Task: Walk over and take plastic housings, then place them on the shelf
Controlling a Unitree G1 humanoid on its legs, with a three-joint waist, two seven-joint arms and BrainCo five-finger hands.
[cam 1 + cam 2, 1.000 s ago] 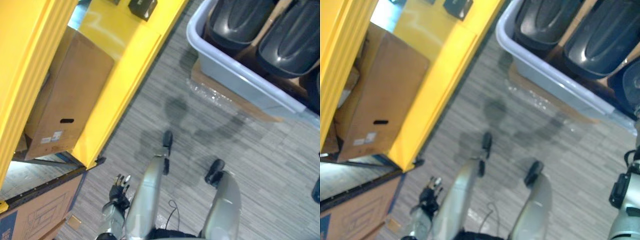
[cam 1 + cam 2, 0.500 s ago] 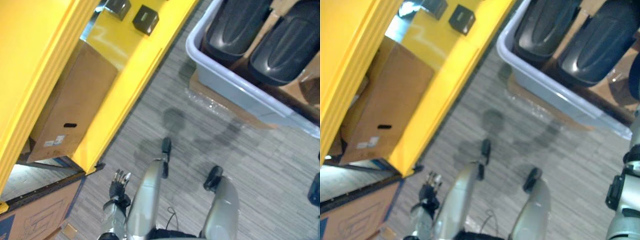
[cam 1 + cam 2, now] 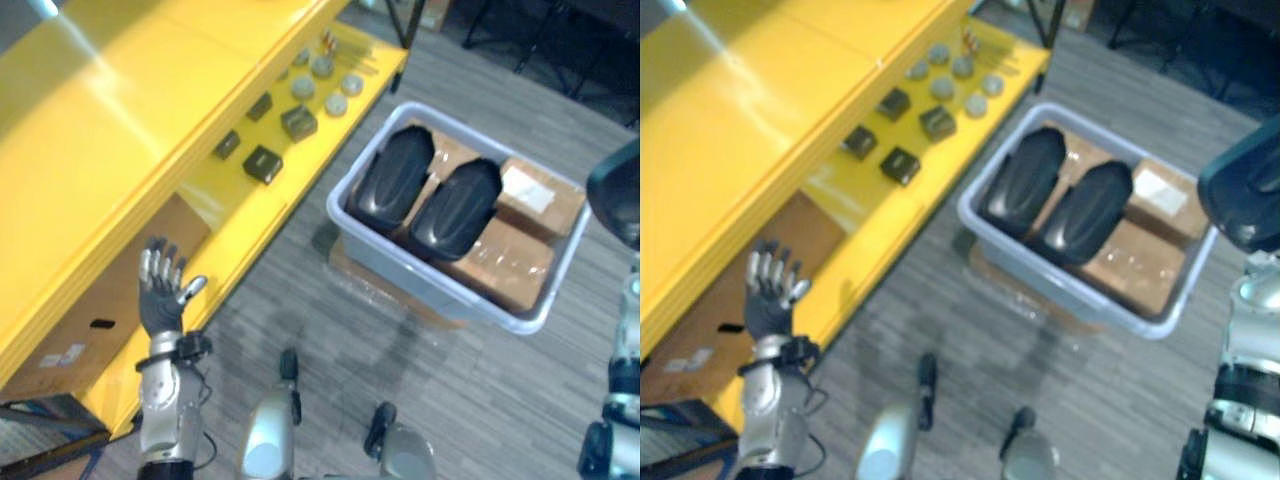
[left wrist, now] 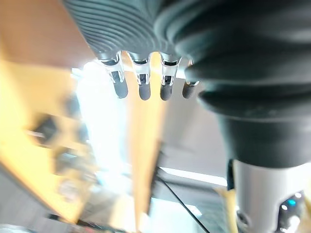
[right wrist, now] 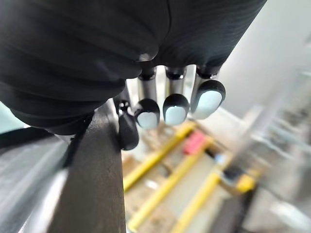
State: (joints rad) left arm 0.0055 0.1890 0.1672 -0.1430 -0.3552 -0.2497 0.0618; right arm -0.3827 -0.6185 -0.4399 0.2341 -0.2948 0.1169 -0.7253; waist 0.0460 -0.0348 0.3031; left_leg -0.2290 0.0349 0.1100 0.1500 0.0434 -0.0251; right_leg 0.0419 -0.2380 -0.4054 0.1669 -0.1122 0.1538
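Upper left, the yellow shelf [image 3: 120, 130] runs diagonally, small dark blocks [image 3: 262, 163] and grey discs [image 3: 336, 103] on its lower board; a cardboard box [image 3: 120, 300] sits underneath. At lower left the left hand [image 3: 160, 292] is raised before the shelf edge, fingers spread and straight, holding nothing. Bare grey carpet [image 3: 300, 280] lies open between shelf and bin. Right of centre, well apart from that hand, the grey bin [image 3: 435, 285] holds a black plastic housing [image 3: 392, 180] and a second housing [image 3: 457, 205] side by side, brown cartons [image 3: 510, 265] beside them. The right hand [image 5: 121, 43] grips another black housing.
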